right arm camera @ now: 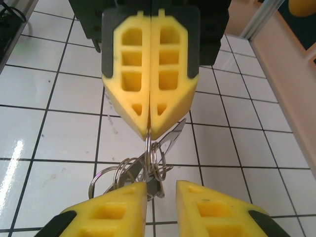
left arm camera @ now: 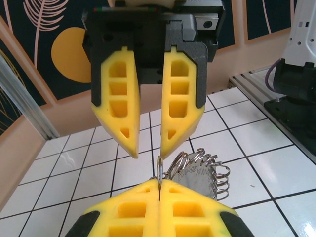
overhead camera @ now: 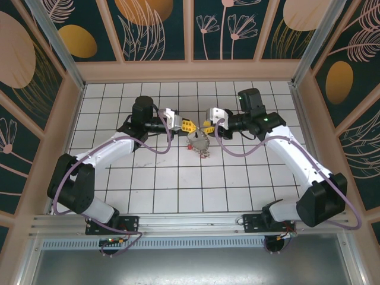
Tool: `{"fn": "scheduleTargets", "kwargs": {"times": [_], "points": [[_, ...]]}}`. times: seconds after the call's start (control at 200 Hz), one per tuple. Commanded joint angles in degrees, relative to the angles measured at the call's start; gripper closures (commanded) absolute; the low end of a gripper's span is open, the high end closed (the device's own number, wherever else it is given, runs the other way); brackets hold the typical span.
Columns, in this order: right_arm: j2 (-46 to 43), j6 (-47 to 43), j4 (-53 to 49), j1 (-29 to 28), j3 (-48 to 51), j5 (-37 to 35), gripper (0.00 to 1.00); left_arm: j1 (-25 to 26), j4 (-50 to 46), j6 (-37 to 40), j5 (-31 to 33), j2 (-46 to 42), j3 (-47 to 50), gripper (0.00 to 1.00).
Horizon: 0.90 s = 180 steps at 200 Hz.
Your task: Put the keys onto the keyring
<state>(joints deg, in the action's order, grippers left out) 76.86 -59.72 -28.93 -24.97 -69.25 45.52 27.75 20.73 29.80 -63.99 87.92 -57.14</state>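
My left gripper (left arm camera: 159,183) is shut on the keyring (left arm camera: 160,170), a thin silvery split ring pinched edge-on between its yellow fingertips. Below that ring dangle several more silvery rings and a flat silvery key (left arm camera: 200,174) stamped with numbers. Seen from above, the bunch (overhead camera: 199,142) hangs over the white tiles between the two arms. My right gripper (right arm camera: 162,190) faces the left gripper (right arm camera: 149,133) and is slightly open. The held ring (right arm camera: 148,148) and the pointed key (right arm camera: 174,137) sit just ahead of its gap, with the key's lower end against its left finger (right arm camera: 123,202).
The white tiled table (overhead camera: 178,184) is boxed in by a low wooden wall (overhead camera: 190,70) and aluminium posts. The right arm's dark body (left arm camera: 296,79) stands close on the right of the left wrist view. Both grippers (overhead camera: 189,126) (overhead camera: 206,126) meet mid-table.
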Motion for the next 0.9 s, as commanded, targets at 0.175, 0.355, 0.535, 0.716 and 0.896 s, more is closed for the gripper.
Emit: {"fn": "scheduleTargets", "kwargs": {"times": [0.175, 0.355, 0.535, 0.716, 0.896], "points": [[-0.98, -4.21, -1.38, -1.99, -0.34, 0.80, 0.76, -0.33, -0.38, 2.21, -2.87, 0.69, -0.88, 1.00], [0.57, -3.43, -1.08, -2.80, -0.60, 0.81, 0.76, -0.30, -0.27, 2.32, -3.48, 0.76, -0.87, 1.00], [0.78, -1.21, -0.63, -1.61, -0.55, 1.32, 0.74, -0.33, -0.88, 5.09, -3.03, -1.25, 0.12, 1.00], [-4.44, 2.99, 4.49, 5.09, 3.62, 4.30, 0.65, -0.32, -4.83, 13.31, -2.32, -5.36, 2.14, 1.00], [-5.27, 3.40, 6.61, 5.73, 7.85, 6.33, 0.60, -0.32, -12.13, 20.09, -3.04, -5.95, -0.04, 1.00]]}}
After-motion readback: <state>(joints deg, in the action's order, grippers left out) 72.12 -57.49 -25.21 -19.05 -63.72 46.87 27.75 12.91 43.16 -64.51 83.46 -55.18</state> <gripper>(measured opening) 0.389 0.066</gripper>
